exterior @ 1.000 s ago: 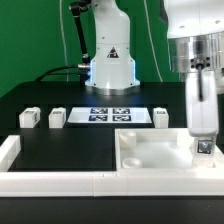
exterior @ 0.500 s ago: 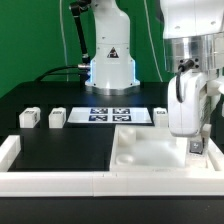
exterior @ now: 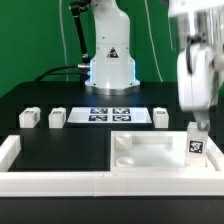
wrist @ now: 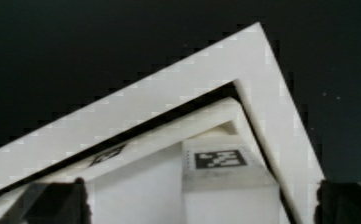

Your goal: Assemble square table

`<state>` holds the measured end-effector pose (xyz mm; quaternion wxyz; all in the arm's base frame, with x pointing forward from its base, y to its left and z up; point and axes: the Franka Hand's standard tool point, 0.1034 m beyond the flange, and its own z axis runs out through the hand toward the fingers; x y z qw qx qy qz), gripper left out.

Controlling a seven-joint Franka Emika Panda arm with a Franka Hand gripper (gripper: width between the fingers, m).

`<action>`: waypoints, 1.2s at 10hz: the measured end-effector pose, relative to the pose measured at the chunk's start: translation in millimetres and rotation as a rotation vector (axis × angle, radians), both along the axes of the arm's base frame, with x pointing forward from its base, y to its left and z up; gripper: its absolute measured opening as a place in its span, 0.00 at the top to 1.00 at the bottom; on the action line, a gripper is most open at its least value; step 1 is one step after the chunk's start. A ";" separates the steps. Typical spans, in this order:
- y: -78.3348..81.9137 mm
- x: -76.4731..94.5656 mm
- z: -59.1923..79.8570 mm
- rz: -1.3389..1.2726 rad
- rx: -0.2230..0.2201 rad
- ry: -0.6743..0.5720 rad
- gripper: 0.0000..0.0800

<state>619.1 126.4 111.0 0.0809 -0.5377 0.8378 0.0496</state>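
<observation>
The square table slab (exterior: 150,152) is lying flat on the black table (exterior: 60,145), toward the exterior view's right and just behind the long white border wall (exterior: 60,181) that is running along the near edge. The Panda arm (exterior: 196,65) is hanging above the slab's right side. Behind the slab, the marker board (exterior: 110,114) is lying flat and playing no part in the build. One upright leg (exterior: 195,143) is standing with its tag facing outward at the slab's corner on the exterior view's right. Whether it is fully seated there cannot be told. Three loose leg blocks (exterior: 57,117) are waiting in a row along the back, two on the exterior view's left of the marker board and one on its right, all well apart from the slab. The gripper (exterior: 198,121) is hovering just above the upright leg. In the wrist view its fingertips (wrist: 52,200) are standing wide apart with the leg's tag showing between them, pinching nothing. By this reading, roughly a quarter of the work is done: one leg is in place, and three are yet to be fetched and fitted.
</observation>
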 end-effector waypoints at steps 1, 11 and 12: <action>-0.7 -0.5 -4.5 0.000 -0.005 0.001 0.19; 23.8 -62.6 -2.0 0.602 -0.058 -0.026 0.19; 22.6 -60.9 -1.5 0.681 -0.062 -0.042 0.19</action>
